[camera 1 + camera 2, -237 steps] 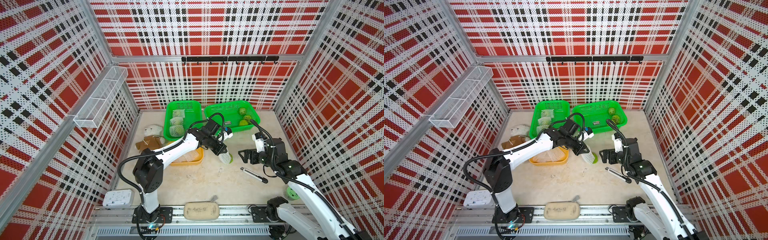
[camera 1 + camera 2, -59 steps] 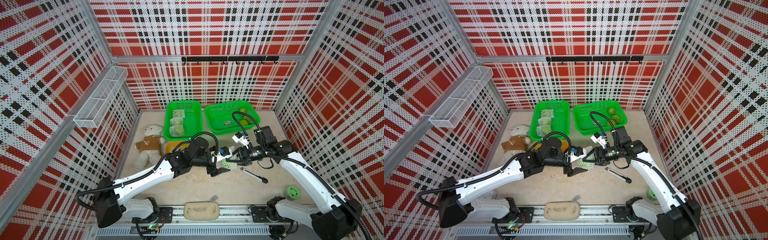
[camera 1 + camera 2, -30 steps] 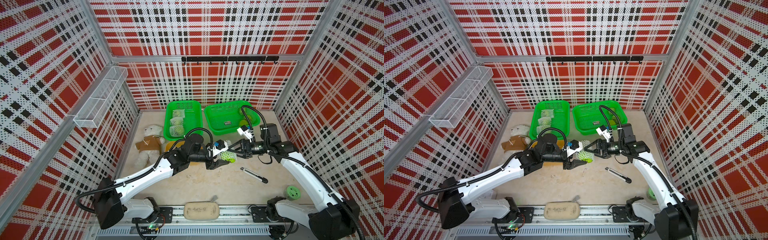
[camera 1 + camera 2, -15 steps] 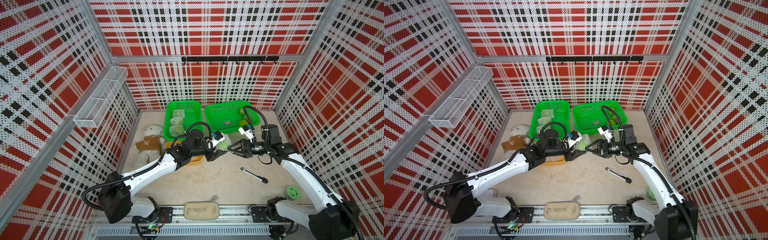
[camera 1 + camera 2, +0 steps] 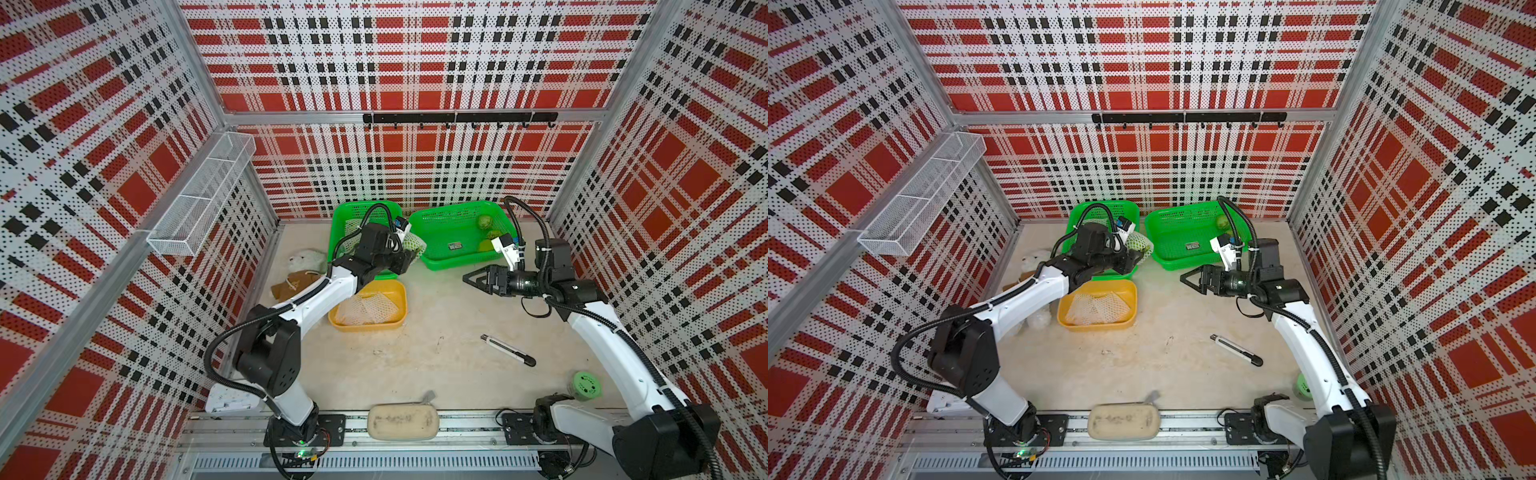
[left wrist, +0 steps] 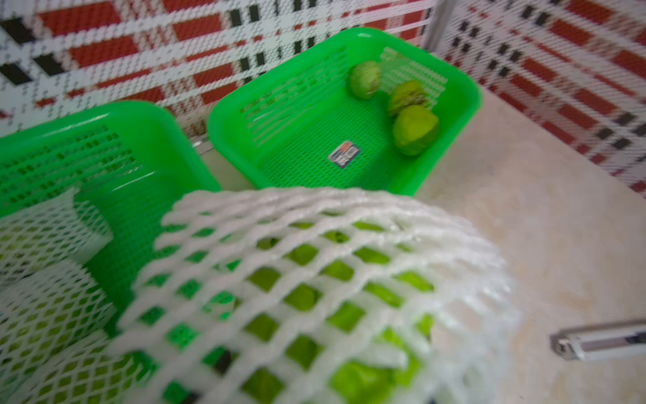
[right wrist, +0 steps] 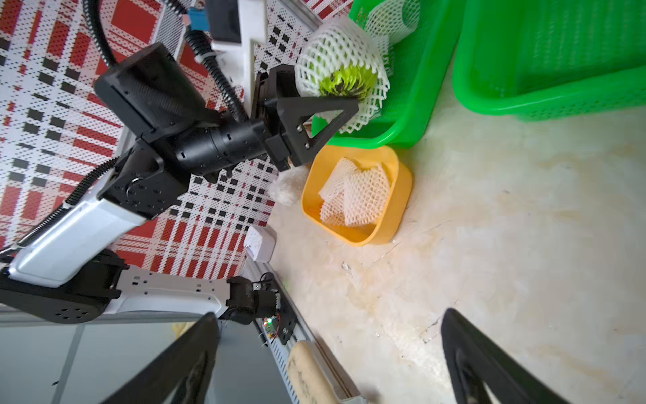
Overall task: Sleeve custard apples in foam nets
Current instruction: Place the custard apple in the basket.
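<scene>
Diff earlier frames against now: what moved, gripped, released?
The left gripper carried the yellow-green custard apple in its white foam mesh net from mid-table back to the left green plastic basket's near edge, still clamped on it. The right gripper, at that net two seconds ago, has risen, jaws wide and empty. Unchanged: loose custard apples in the right green basket, spare nets in the yellow tray.

I'm seeing red, black and white plaid walls point(image 5: 415, 62) around a mottled beige table point(image 5: 436, 332). At twelve o'clock are two bright green baskets point(image 5: 440, 220). At nine, a yellow tray point(image 5: 401, 303) holds white diamond-mesh nets point(image 5: 365, 309). The netted apple point(image 7: 344, 80) shows yellow-green through white mesh, and the loose apples point(image 6: 414, 129) are yellow-green too.
</scene>
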Action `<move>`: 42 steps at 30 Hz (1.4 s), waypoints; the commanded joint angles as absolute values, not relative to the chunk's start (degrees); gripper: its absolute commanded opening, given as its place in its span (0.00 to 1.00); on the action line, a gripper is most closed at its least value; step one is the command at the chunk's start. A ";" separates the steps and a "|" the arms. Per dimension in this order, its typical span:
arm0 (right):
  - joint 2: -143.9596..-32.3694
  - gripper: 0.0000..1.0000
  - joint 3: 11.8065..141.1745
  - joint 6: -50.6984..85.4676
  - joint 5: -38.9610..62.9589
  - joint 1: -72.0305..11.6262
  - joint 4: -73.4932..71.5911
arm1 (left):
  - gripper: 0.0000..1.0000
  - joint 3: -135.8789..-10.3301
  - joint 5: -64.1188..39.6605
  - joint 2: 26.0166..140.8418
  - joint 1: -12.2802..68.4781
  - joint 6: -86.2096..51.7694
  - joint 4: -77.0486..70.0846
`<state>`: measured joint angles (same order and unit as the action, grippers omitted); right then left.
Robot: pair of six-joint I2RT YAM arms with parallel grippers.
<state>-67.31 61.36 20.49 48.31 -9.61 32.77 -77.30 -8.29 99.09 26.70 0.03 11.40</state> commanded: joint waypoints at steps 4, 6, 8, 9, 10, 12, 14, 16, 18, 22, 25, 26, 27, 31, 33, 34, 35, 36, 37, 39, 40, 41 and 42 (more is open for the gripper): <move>-69.48 1.00 62.88 16.58 42.39 -9.58 30.35 | 0.37 -92.61 0.54 113.69 22.94 -5.45 22.14; -70.34 1.00 63.32 15.85 42.77 -9.58 30.94 | 0.37 -97.26 2.06 118.00 22.21 -6.29 23.49; -70.58 1.00 63.13 15.60 42.23 -9.56 30.81 | 0.37 -101.48 2.17 122.20 21.22 -7.73 24.31; -70.58 1.00 62.89 15.46 41.81 -9.54 30.72 | 0.37 -103.54 2.14 124.29 20.74 -8.34 24.79; -70.53 1.00 62.55 15.38 41.20 -9.55 30.65 | 0.37 -105.83 2.15 126.44 20.33 -8.71 25.22; -70.73 1.00 61.97 15.20 40.70 -9.49 30.37 | 0.36 -110.09 2.17 130.11 19.95 -9.15 26.21; -71.07 1.00 61.31 15.19 40.39 -9.51 29.85 | 0.36 -114.07 2.73 133.20 19.69 -9.65 27.09; -71.57 1.00 60.74 15.47 40.33 -9.52 29.07 | 0.35 -117.47 4.19 135.74 19.47 -9.93 27.75; -71.84 1.00 60.21 15.85 40.34 -9.54 28.12 | 0.35 -121.88 5.39 138.42 19.00 -10.69 29.66; -72.63 1.00 59.47 16.85 40.08 -9.50 26.05 | 0.35 -129.73 5.87 142.72 18.10 -12.04 32.39; -73.56 1.00 59.77 17.33 39.56 -9.50 25.18 | 0.35 -133.88 6.40 145.32 17.93 -12.47 33.09; -73.94 1.00 60.00 17.71 38.86 -9.58 24.89 | 0.36 -135.66 6.87 146.55 17.92 -12.64 33.80; -74.33 1.00 60.23 18.11 37.89 -9.55 24.66 | 0.36 -137.32 7.07 147.71 17.93 -12.82 34.45; -76.16 1.00 61.64 19.15 34.70 -9.62 23.38 | 0.38 -141.61 8.22 151.10 17.87 -14.38 35.57; -77.02 1.00 62.04 19.72 34.50 -9.58 21.97 | 0.38 -142.38 8.34 152.17 17.92 -15.10 34.89; -77.33 1.00 62.15 19.94 34.54 -9.58 21.26 | 0.39 -142.47 8.50 152.54 17.93 -15.44 34.39; -77.67 1.00 62.29 20.21 34.54 -9.60 20.57 | 0.40 -142.56 8.05 152.87 17.91 -15.75 33.73; -77.93 1.00 62.47 20.25 34.61 -9.59 19.92 | 0.41 -142.92 8.00 153.29 17.84 -16.06 33.58; -78.20 1.00 62.59 20.30 35.00 -9.58 19.48 | 0.42 -143.50 8.70 153.74 17.91 -16.00 33.90; -78.63 1.00 62.78 20.39 36.09 -9.75 18.24 | 0.43 -144.19 9.59 154.40 17.80 -16.66 34.24; -78.68 1.00 62.92 20.39 36.53 -9.91 17.70 | 0.44 -144.39 9.42 154.72 17.75 -17.67 34.35; -78.76 1.00 63.00 20.30 36.74 -10.08 17.36 | 0.46 -144.45 9.18 154.95 17.76 -18.13 34.16; -78.80 1.00 62.95 20.14 36.71 -10.34 17.26 | 0.47 -144.55 9.19 155.19 17.75 -18.31 34.08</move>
